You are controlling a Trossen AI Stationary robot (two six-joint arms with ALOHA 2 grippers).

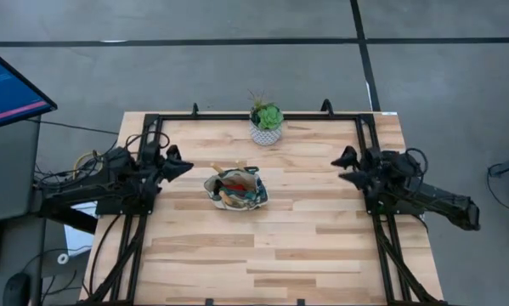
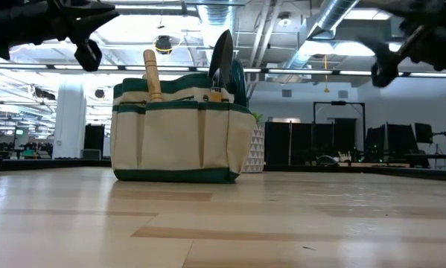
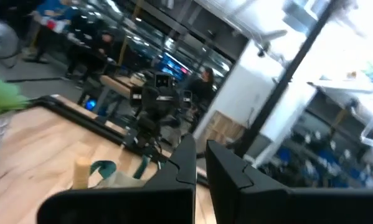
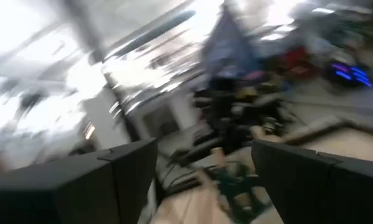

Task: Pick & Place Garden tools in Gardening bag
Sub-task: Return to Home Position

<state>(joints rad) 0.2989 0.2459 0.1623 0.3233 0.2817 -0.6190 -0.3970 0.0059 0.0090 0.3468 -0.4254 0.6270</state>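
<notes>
The tan gardening bag (image 1: 235, 189) with green trim stands on its base at the table's middle. In the low view (image 2: 179, 132) a wooden handle (image 2: 153, 74) and a silver trowel blade (image 2: 222, 58) stick up out of it. More tools show inside it from above. My left gripper (image 1: 188, 167) hangs shut and empty above the table, left of the bag; its wrist view (image 3: 200, 163) shows the fingers close together. My right gripper (image 1: 341, 167) hangs open and empty to the right of the bag, its fingers wide apart in its wrist view (image 4: 205, 174).
A green plant in a white pot (image 1: 266, 124) stands at the far edge, behind the bag. Black frame rails (image 1: 366, 144) run along the table's left, right and far sides. Bare wooden tabletop (image 1: 271, 255) lies between the bag and the near edge.
</notes>
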